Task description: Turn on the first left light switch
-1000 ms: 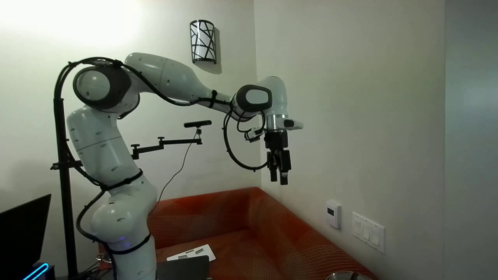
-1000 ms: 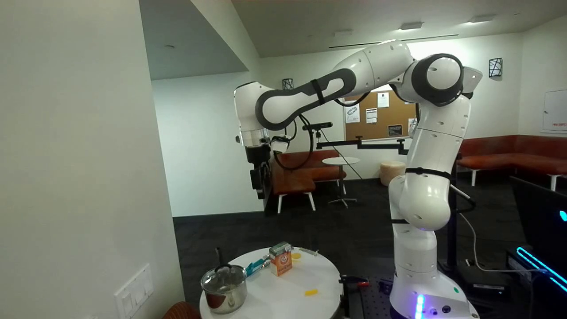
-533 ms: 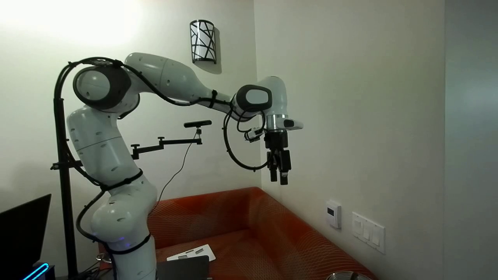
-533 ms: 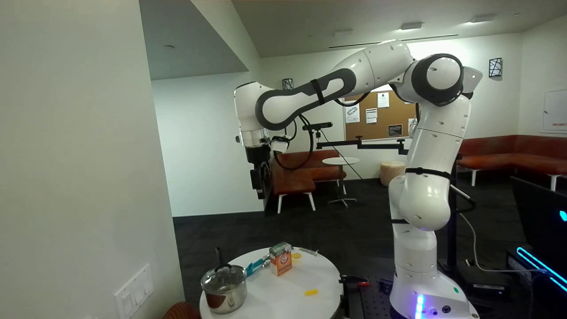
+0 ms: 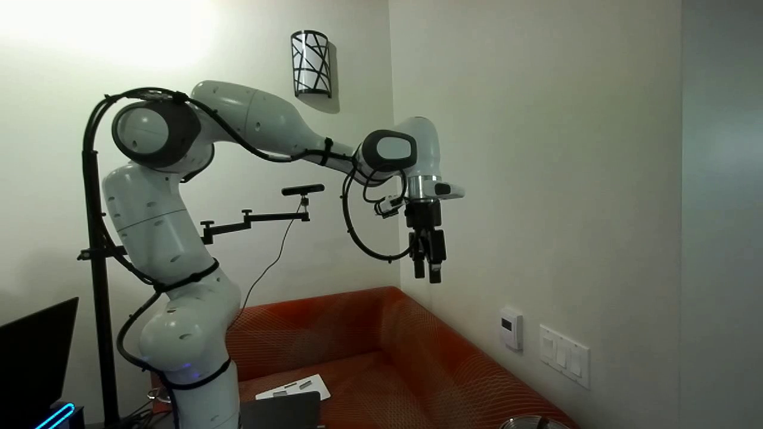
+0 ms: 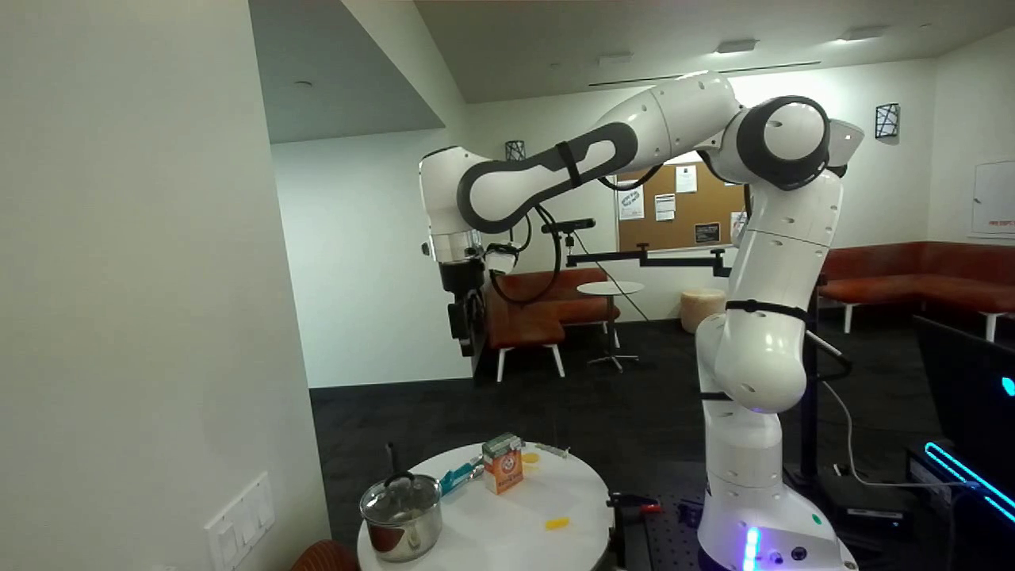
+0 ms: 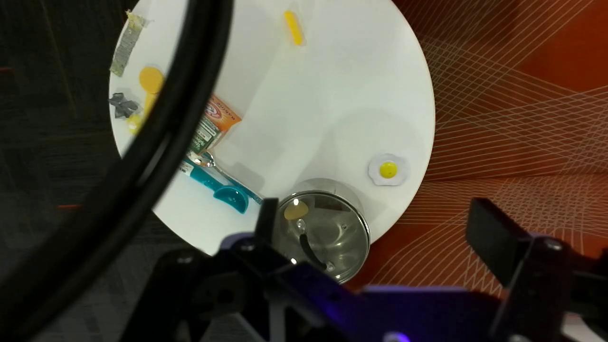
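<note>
A white wall plate [image 5: 581,379] with three rocker switches is on the wall at the lower right of an exterior view. Its leftmost switch [image 5: 548,347] is on the thermostat side; that switch also shows [image 6: 228,544] in an exterior view at lower left. I cannot tell which switches are on. My gripper [image 5: 427,277] points straight down, higher than the plate and well apart from it. In the wrist view the gripper [image 7: 377,218] has its fingers wide apart with nothing between them. The plate is out of the wrist view.
A white thermostat [image 5: 511,329] is beside the plate. Below the gripper are a round white table [image 6: 539,547], a lidded pot [image 6: 402,523], an orange box [image 6: 503,465] and a toy egg [image 7: 388,169]. A red couch [image 5: 357,322] runs along the walls. A cable crosses the wrist view.
</note>
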Available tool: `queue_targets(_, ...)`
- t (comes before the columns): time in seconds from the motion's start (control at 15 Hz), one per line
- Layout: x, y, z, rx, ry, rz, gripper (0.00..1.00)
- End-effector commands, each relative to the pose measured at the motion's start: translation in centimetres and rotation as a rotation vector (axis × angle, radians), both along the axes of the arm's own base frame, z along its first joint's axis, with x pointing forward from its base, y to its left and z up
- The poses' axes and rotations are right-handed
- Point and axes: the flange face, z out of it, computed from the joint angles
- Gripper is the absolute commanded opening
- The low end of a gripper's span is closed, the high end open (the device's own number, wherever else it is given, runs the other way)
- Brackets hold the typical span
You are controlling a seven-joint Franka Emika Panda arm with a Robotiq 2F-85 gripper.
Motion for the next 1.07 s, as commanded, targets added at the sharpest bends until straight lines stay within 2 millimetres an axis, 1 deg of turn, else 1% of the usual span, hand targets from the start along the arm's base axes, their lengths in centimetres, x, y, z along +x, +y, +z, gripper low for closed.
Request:
queue_targets(0.0,0.0,0.0,0.1,0.0,0.001,0.0,1.0)
queue_targets(0.27,0.1,0.1,-0.1,0.004,-0.008,0.001,1.0)
queue_targets(0.47,0.4,0.3,-0.4,0.004,-0.065,0.003,1.0)
queue_targets(0.73,1.6,1.2,-1.5,0.054,-0.218,0.002,1.0)
queue_targets(1.0,2.9,1.9,-3.5,0.087,-0.396,-0.028,1.0)
